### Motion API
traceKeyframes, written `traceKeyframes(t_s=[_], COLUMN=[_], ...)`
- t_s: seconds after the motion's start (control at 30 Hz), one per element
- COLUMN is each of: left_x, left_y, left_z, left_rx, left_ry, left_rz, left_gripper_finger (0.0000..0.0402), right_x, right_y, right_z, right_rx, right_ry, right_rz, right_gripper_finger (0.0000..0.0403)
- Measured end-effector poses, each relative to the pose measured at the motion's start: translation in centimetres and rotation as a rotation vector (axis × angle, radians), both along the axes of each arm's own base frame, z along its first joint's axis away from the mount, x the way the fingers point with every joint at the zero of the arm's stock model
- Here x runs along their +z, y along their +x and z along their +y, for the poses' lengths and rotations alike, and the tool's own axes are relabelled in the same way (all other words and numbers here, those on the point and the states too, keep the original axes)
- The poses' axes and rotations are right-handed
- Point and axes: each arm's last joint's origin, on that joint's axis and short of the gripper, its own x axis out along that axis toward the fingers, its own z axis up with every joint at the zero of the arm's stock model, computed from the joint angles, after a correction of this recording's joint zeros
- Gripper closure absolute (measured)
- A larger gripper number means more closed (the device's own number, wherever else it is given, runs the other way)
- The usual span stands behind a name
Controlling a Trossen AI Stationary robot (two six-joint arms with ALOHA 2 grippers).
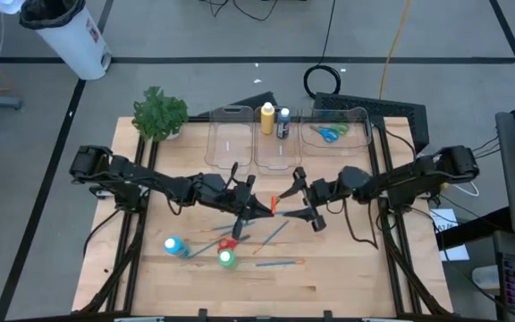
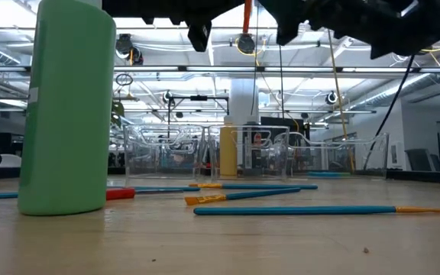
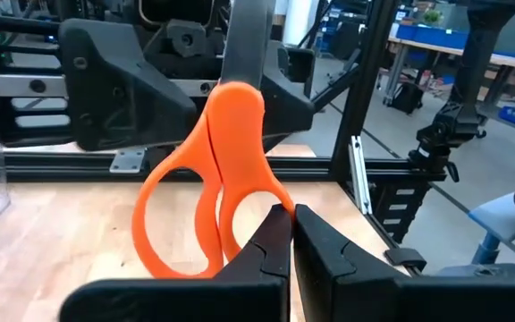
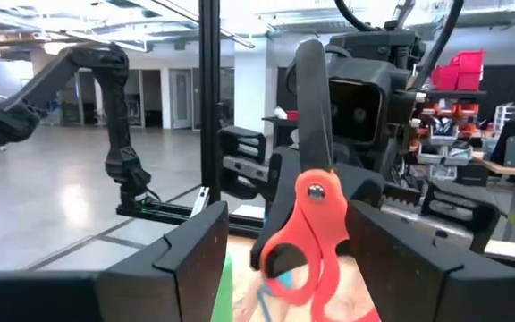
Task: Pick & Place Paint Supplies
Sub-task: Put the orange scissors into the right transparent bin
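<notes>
Orange-handled scissors [image 1: 278, 200] hang in the air over the table's middle, with my left gripper [image 1: 264, 211] shut on them. In the left wrist view the handles [image 3: 206, 179] fill the centre. My right gripper [image 1: 305, 202] faces them from the table's right, open. Its fingers stand wide on either side of the scissors [image 4: 314, 192] in the right wrist view and touch nothing. On the wood below lie a blue bottle [image 1: 174, 245], a green bottle [image 1: 228, 258], red scissors [image 1: 229, 242] and several blue brushes [image 1: 278, 234]. My left gripper pinches the rim of one orange handle loop [image 3: 265, 199] between its two fingers [image 3: 271, 237]. The fingers come level from the table's left. The scissors stand upright with the grey blades [image 3: 247, 40] pointing up, lifted clear of the table.
Three clear bins [image 1: 231, 143] stand along the far edge. The middle one holds a yellow bottle [image 1: 267, 118] and a dark bottle [image 1: 283, 123]; the right one [image 1: 351, 134] holds scissors. A leafy plant [image 1: 159, 114] sits at the far left. The near-right wood is bare.
</notes>
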Motion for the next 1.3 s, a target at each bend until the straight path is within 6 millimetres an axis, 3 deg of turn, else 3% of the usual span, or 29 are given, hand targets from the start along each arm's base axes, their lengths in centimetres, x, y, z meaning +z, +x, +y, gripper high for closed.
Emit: traceKeyframes(t_s=[0.17,0.67,0.97,1.13,1.3], left_x=[0.0,-0.2,-0.2,-0.2,-0.4], left_y=[0.0,-0.4,-0.3,-0.3,-0.4], left_z=[-0.1,-1.9,-1.7,-1.7,-1.7], left_rx=[-0.004,-0.112,-0.1,-0.096,-0.107], left_ry=[0.0,0.01,-0.006,-0.021,-0.023], left_rz=[0.002,0.015,0.024,0.035,0.049], left_gripper_finger=[0.0401,0.0401,0.0401,0.0401,0.0401], right_x=[0.1,0.2,-0.2,0.2,0.1], right_y=[1.0,0.9,3.4,3.1,3.0], right_z=[0.1,0.3,2.0,2.2,2.4], right_rx=[-0.011,-0.01,0.055,0.079,0.143], right_ry=[-0.031,-0.069,-0.024,-0.017,-0.021], right_rz=[-0.009,-0.021,0.012,0.026,0.043], right_gripper_finger=[0.0179,0.0179,0.018,0.0211,0.0276])
